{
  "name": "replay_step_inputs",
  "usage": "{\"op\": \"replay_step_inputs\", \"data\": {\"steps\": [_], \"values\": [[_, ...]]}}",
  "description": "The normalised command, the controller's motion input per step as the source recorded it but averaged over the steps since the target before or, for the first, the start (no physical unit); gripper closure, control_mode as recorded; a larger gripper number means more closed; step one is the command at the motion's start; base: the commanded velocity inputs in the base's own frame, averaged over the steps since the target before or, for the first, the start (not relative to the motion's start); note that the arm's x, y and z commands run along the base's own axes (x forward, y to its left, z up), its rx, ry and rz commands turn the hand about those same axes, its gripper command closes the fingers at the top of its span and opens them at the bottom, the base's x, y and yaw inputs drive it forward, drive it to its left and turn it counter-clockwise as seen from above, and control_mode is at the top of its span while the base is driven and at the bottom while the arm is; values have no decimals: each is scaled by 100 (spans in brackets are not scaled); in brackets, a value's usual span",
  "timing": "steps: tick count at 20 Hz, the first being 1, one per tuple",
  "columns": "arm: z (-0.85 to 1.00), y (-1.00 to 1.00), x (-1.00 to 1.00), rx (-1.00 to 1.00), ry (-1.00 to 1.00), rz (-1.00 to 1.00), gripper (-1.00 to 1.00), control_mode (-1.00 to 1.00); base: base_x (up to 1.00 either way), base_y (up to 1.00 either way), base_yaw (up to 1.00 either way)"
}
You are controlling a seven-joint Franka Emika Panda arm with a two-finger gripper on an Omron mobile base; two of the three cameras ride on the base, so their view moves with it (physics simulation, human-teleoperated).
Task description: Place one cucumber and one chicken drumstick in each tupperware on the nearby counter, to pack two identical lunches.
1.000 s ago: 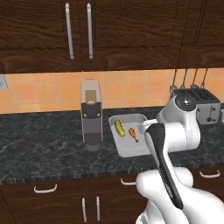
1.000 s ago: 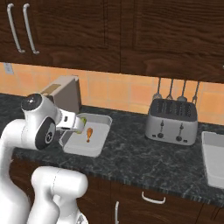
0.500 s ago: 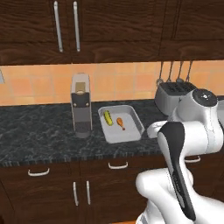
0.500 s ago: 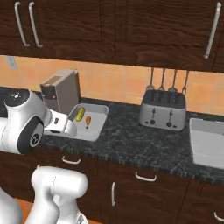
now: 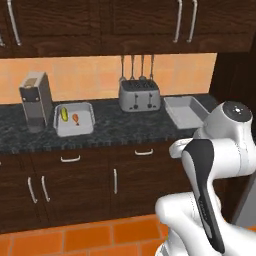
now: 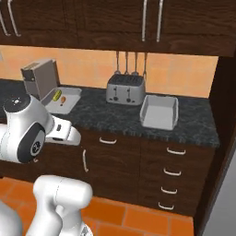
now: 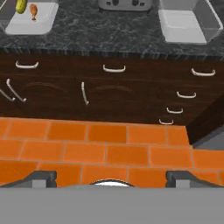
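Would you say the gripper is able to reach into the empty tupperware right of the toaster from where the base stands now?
Probably not yet. The gripper, open, faces the drawers from back over the floor, and the empty tupperware sits up on the counter. Nothing blocks the way.

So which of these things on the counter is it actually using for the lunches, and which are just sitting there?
Part of the job:
- left tupperware, holding a cucumber and a chicken drumstick
- right tupperware, nothing in it
- counter

Just standing about:
- toaster
- coffee machine
- hanging utensils
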Motion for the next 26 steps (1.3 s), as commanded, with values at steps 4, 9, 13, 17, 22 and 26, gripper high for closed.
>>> {"op": "replay_step_inputs", "data": {"steps": [4,9,13,17,22,26], "values": [[0,0,0,0,0,0,-100,100,-79,-100,-8],[0,0,0,0,0,0,-100,100,-51,-100,-7],[0,0,0,0,0,0,-100,100,13,-100,-4],[0,0,0,0,0,0,-100,100,99,-27,4],[0,0,0,0,0,0,-100,100,7,-66,1],[0,0,0,0,0,0,-100,100,-10,-100,0]]}}
